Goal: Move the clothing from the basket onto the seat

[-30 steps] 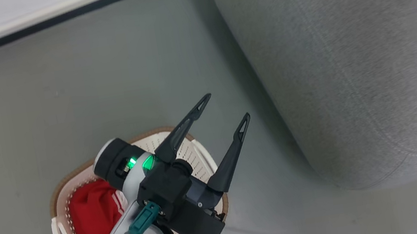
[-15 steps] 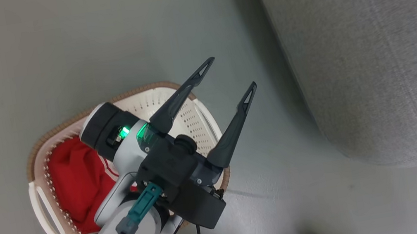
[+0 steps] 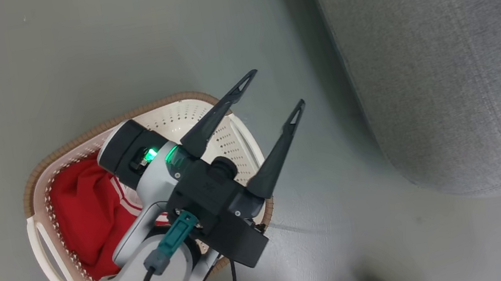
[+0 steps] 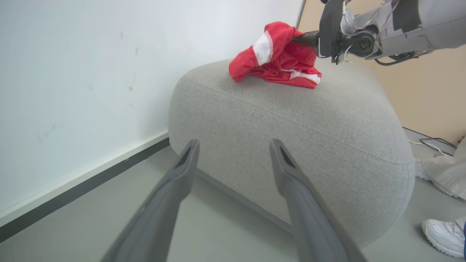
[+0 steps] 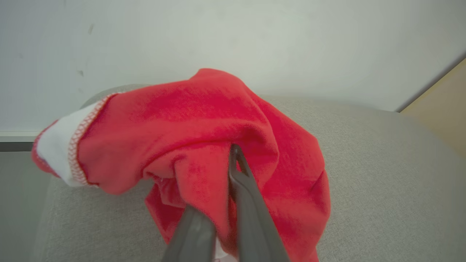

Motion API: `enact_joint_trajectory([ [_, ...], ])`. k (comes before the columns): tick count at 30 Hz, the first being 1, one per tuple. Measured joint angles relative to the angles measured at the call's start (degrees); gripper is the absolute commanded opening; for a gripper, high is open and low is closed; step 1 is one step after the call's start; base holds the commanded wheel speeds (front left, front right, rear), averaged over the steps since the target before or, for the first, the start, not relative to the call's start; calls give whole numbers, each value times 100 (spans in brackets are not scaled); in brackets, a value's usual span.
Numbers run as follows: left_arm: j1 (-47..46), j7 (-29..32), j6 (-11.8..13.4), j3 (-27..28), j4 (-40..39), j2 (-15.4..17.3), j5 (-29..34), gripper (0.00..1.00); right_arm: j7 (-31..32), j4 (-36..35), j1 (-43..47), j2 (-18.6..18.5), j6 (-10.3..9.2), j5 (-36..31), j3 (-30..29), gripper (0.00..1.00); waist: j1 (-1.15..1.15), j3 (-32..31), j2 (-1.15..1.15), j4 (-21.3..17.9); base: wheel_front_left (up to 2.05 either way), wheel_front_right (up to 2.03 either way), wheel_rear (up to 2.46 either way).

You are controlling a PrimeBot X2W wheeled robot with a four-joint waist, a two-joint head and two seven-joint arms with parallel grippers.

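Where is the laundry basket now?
Head view, lower left: the cream-white perforated plastic basket stands on the floor below the left gripper, left of the grey fabric seat.

no legible txt, no brands or nos., tiny pale mark on left gripper (image 3: 276, 88) housing, too small to read

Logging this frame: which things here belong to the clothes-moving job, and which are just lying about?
Job: basket; garment in the basket; seat; garment on the seat, pinched by the right gripper; left gripper, open.
Lying about: white shoe of a person; cables on the floor.
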Motion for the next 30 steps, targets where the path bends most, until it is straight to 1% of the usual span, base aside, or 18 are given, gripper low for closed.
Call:
enact_joint_trajectory([
  [7, 71, -149, 3, 82, 292, 107, -52, 100, -48, 132, 282, 279, 81, -10, 165, 100, 0, -220, 0, -133, 0, 0, 0],
  [14, 283, -363, 4, 153, 673, 107, -152, 100, -55, 158, 689, 471, 172, -63, 302, 100, 0, -591, 0, -294, 0, 0, 0],
  [17, 318, -441, 11, 199, 755, 90, -205, 100, -55, 160, 843, 522, 176, -64, 337, 100, 0, -726, 0, -331, 0, 0, 0],
  [21, 511, -598, 55, 243, 940, 16, -388, 100, -55, 67, 1141, 557, 224, -65, 374, 100, 0, -1023, 0, -389, 0, 0, 0],
  [26, 643, -783, 126, 402, 1154, -53, -505, 100, -56, -208, 1333, 600, 225, -65, 396, 100, -1, -1426, -1, -414, 0, 0, 0],
  [30, 811, -889, 214, 575, 1323, -74, -630, 100, -79, -466, 1547, 787, 241, -59, 397, 100, -1, -1755, -2, -384, 0, 0, 0],
])
